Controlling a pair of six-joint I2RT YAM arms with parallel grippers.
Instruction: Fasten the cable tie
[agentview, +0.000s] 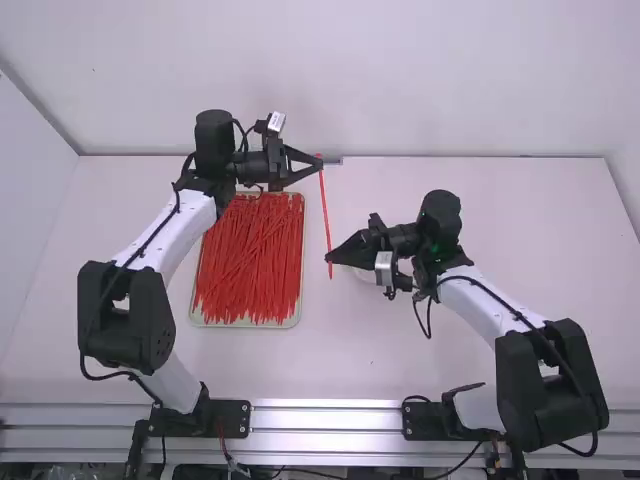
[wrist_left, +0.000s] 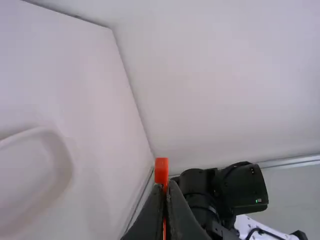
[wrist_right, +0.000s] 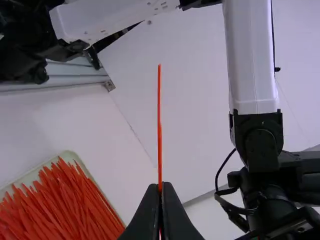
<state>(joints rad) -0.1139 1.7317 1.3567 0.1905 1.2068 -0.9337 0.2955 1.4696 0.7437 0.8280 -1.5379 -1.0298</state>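
Cable tie (agentview: 325, 215) red, straight, unlooped | left pincer (agentview: 316, 163) clamped at head | right pincer (agentview: 331, 262) clamped on tail

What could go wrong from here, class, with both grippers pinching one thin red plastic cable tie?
The thin red plastic cable tie is held straight between the left gripper and right gripper. Each pinches only an end, so bending it might pull it free. Dropped, it could land among the loose ties on the beige tray.
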